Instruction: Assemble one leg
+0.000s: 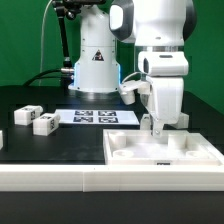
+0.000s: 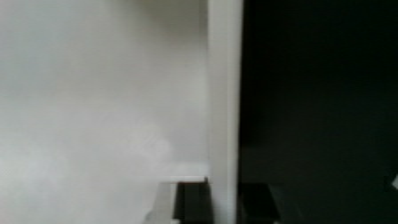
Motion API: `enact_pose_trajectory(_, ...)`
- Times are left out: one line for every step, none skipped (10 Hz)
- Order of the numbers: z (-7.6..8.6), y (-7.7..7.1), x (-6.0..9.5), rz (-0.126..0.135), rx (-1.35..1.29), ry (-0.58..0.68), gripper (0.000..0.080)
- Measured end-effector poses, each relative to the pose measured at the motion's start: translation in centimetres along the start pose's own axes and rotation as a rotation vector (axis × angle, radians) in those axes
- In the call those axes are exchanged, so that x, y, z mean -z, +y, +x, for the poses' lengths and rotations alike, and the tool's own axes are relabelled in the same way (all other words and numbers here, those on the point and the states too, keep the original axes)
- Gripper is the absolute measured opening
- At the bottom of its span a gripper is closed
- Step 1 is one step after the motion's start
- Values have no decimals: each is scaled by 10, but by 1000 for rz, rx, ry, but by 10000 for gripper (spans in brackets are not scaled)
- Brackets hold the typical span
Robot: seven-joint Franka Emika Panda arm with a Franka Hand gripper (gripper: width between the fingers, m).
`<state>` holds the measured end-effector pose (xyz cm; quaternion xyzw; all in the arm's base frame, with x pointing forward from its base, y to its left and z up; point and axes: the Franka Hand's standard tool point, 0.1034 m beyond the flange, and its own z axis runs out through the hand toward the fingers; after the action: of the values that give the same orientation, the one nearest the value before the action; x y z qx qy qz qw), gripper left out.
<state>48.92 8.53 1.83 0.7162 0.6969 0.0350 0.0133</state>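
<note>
Far left on the black table point(image 1: 60, 145) lie a leg point(image 1: 27, 114) and a second leg point(image 1: 45, 123). Next comes the marker board point(image 1: 95, 117), then the gripper point(image 1: 153, 126), low at the white panel's point(image 1: 190, 150) far rim. Both legs lie well to its left. Its fingers are nearly closed.

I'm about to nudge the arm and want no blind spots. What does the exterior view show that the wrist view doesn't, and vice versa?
Exterior only: the gripper low at the far edge of the panel, the marker board, and two loose legs on the exterior view's left. Wrist only: a close look along the panel's raised rim. Both: white panel, black table.
</note>
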Motion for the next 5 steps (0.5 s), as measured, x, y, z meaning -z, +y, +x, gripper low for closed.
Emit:
enact_pose_trajectory(0, 0, 0, 1, -1, 0, 60)
enact_pose_trajectory(0, 0, 0, 1, -1, 0, 289)
enact_pose_trajectory(0, 0, 0, 1, -1, 0, 289)
enact_pose_trajectory(-1, 0, -1, 1, -1, 0, 484)
enact_pose_trajectory(-1, 0, -1, 1, -1, 0, 484)
